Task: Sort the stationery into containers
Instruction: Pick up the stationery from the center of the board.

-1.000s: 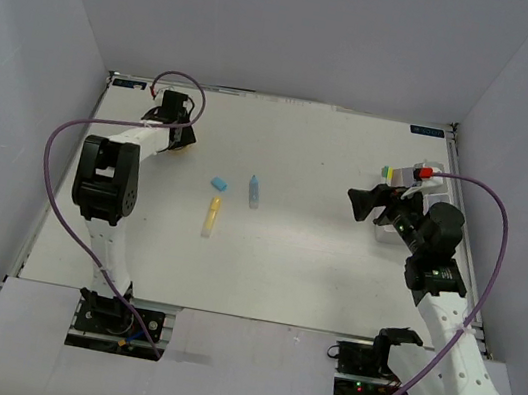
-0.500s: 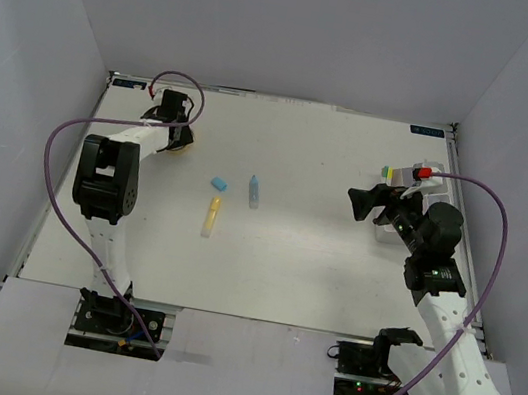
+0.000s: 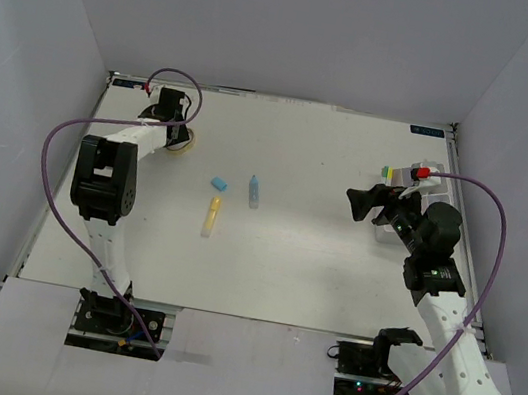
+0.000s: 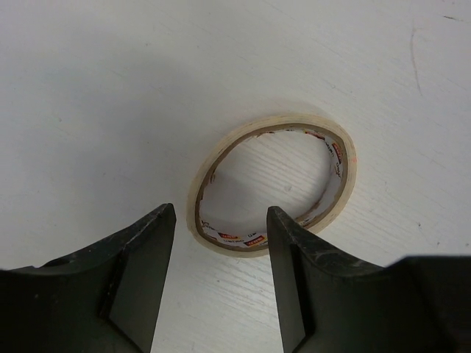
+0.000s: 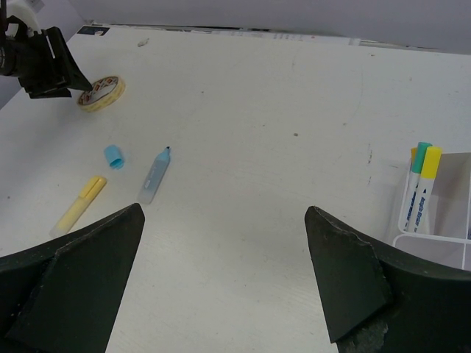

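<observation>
Tape roll (image 4: 340,169) — thin, tan, lying flat.

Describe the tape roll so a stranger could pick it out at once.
On the white table, look to the far-left corner, right at the left gripper. There lies a flat, tan tape roll. It alone is a ring with table showing through; the yellow highlighter, blue marker and light-blue cap lie nearer the middle.
</observation>
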